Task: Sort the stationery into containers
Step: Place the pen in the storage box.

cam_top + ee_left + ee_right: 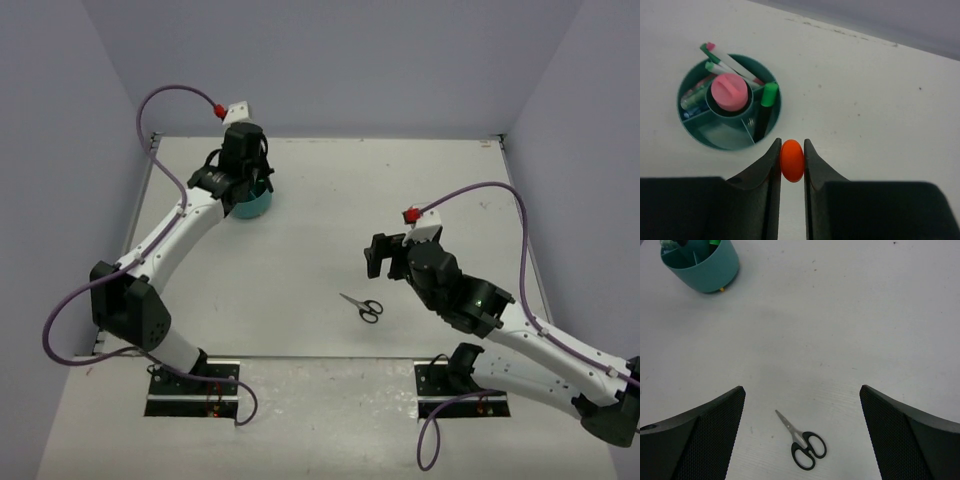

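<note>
The round teal organizer [252,205] stands at the far left of the table. In the left wrist view the organizer [777,108] holds a pink roll [729,91] in its central cup, a black marker with a green cap [768,96] and thin white pens [725,63]. My left gripper [791,143] hangs just beside the organizer, shut on the orange end of a marker [792,161]; the marker's body is hidden. Small black-handled scissors [362,306] lie flat mid-table. My right gripper [802,390] hovers over the scissors [802,442], open and holding nothing.
Grey walls enclose the table on three sides. The organizer's wall [705,271] shows at the top left of the right wrist view. The right arm's body [470,300] reaches in from the near right.
</note>
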Robot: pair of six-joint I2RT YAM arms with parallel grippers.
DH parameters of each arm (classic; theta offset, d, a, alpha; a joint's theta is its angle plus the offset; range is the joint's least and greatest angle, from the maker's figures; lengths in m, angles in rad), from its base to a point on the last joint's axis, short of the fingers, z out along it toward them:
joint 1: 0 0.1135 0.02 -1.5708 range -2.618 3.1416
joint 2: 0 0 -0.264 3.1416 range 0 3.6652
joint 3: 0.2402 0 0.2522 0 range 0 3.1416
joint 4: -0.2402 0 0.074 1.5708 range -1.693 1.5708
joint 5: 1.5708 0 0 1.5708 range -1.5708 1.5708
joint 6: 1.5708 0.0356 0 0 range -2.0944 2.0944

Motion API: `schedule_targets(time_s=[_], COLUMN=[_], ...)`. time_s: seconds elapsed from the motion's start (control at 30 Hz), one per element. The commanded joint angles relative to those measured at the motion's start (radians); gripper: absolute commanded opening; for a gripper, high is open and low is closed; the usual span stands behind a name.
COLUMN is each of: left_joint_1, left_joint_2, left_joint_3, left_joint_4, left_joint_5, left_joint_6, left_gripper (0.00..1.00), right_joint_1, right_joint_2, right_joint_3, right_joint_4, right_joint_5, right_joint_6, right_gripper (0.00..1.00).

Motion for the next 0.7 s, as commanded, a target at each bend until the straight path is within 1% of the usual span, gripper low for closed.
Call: schedule_targets(time_s=[0.0, 0.1, 0.27, 0.33, 0.53, 0.67], left_joint_1=[-0.003, 0.002, 0.003, 0.003, 0.003, 0.003], left_joint_2=[0.134, 0.222, 0.308, 0.332, 0.36, 0.357], left_joint_3=[0.205, 0.316, 0.356, 0.365, 0.35, 0.291], left_joint_4=[-0.093, -0.109, -0.069, -0.06, -0.031, 0.015], left_joint_5=[-0.252, -0.284, -0.278, -0.296, -0.332, -0.327], left_joint_6=[0.114, 0.152, 0.204, 0.216, 0.239, 0.229], left_gripper=[0.0, 0.0, 0.0, 0.0, 0.0, 0.0], right_joint_1=[-0.01, -0.011, -0.027, -0.033, -0.036, -0.035], right_joint_2=[0.023, 0.031, 0.036, 0.04, 0.032, 0.021], right_joint_3=[-0.031, -0.054, -0.084, -0.086, -0.093, -0.104], right_joint_4=[0.004, 0.024, 0.056, 0.059, 0.065, 0.07], right_joint_5=[0.028, 0.026, 0.017, 0.016, 0.0, -0.001], right_joint_6=[0.036, 0.026, 0.019, 0.02, 0.021, 0.021], right_gripper=[0.99, 0.99, 0.99, 0.99, 0.99, 0.99])
